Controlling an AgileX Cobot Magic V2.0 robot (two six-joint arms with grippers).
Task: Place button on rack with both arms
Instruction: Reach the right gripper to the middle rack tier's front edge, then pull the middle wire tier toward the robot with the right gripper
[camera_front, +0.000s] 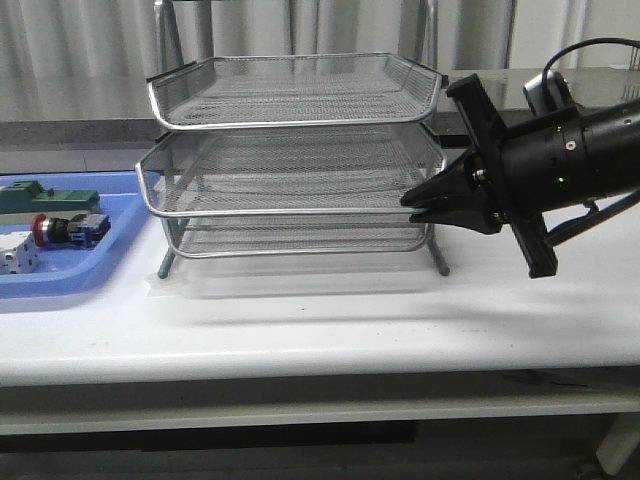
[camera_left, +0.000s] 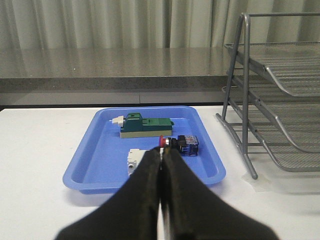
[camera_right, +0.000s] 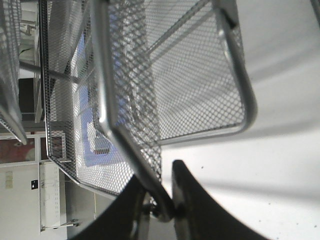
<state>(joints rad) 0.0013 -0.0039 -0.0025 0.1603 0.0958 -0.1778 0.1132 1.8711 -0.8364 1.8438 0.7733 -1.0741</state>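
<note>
The button (camera_left: 178, 144) is seen lying on its side in the blue tray (camera_left: 85, 160), red head toward the white part (camera_left: 133, 161), with the green block (camera_left: 145, 126) just behind it; in the front view the tray is placed at the table's left edge, well apart from the right arm. The left gripper (camera_left: 161, 165) is held back, short of the tray, its jaws pressed together with nothing between them, and its tips are pointed toward the button without touching it. The rack (camera_front: 290, 160) is stood in the middle of the white table (camera_front: 320, 320), beside the tray. Its middle tier's front rim is pinched by the right gripper (camera_front: 415, 205) at the right corner; in the right wrist view the wire rim is seen caught between the two fingers. It is judged that this tier is being held or drawn out so that the button can be set down in it. Trouble could be caused by the thin rim slipping from the narrow pinch, or by the whole rack being dragged or tipped if the tier is pulled while it sticks in its frame. The button, being round, could be rolled away or pushed against the white part if the shut left jaws are brought down before being spread.
</note>
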